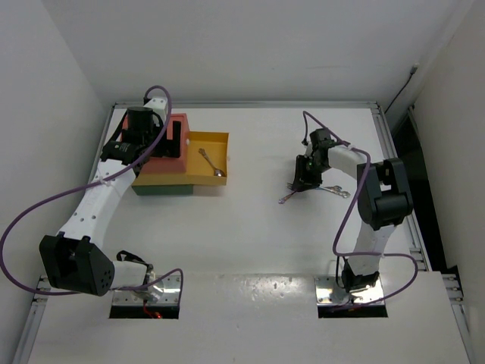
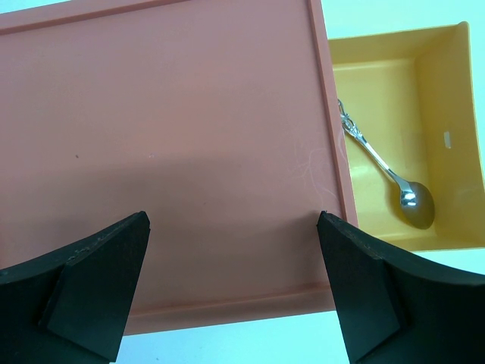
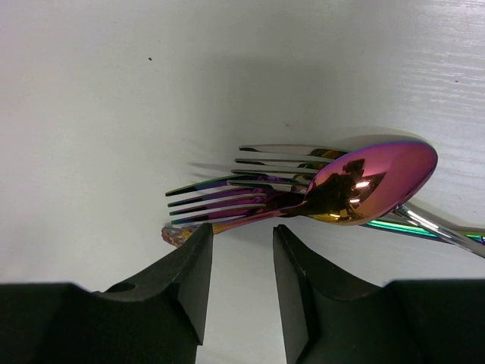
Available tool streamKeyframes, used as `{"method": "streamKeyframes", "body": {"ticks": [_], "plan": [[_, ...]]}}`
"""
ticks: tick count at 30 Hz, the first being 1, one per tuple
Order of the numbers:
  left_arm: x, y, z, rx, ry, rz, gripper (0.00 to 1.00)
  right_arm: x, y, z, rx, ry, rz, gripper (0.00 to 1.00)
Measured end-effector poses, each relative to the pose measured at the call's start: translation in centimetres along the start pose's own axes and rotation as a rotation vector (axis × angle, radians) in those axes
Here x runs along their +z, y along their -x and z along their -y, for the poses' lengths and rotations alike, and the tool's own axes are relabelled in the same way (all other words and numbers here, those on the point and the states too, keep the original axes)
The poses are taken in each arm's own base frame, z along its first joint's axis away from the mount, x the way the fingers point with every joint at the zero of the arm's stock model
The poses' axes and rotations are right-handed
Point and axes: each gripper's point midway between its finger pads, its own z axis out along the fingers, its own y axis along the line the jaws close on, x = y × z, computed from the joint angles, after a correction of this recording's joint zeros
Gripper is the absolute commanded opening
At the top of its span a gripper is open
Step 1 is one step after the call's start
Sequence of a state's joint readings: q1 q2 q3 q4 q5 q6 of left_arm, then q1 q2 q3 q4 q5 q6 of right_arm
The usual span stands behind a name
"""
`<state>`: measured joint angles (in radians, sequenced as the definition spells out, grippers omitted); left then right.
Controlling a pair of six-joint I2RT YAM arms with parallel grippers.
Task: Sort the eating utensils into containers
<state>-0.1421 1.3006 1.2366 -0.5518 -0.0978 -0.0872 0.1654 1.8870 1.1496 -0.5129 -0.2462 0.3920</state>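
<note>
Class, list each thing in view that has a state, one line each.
Left hand: wide open, empty, over the red-orange top.
Right hand: partly open, empty, by the forks.
Yellow drawer: pulled out.
Silver spoon: lying in the yellow drawer.
Rainbow spoon: lying across forks on the table, ungripped.
</note>
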Motion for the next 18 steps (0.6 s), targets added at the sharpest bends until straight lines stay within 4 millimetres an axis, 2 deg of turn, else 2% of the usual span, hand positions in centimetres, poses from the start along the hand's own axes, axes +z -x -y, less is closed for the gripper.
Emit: {"method": "streamKeyframes", "body": {"ticks": [8,18], "plan": [[0.1,0.0,0.0,0.000,0.000,0.004,1.00,0.9,-0.2,1.1,0.008,-0.052,-0.013,0.38],[0.3,0.2,0.0,-0.003,0.001,0.015,1.00,1.0,0.2,1.6,0.013,-0.087,-0.012,0.38]]}}
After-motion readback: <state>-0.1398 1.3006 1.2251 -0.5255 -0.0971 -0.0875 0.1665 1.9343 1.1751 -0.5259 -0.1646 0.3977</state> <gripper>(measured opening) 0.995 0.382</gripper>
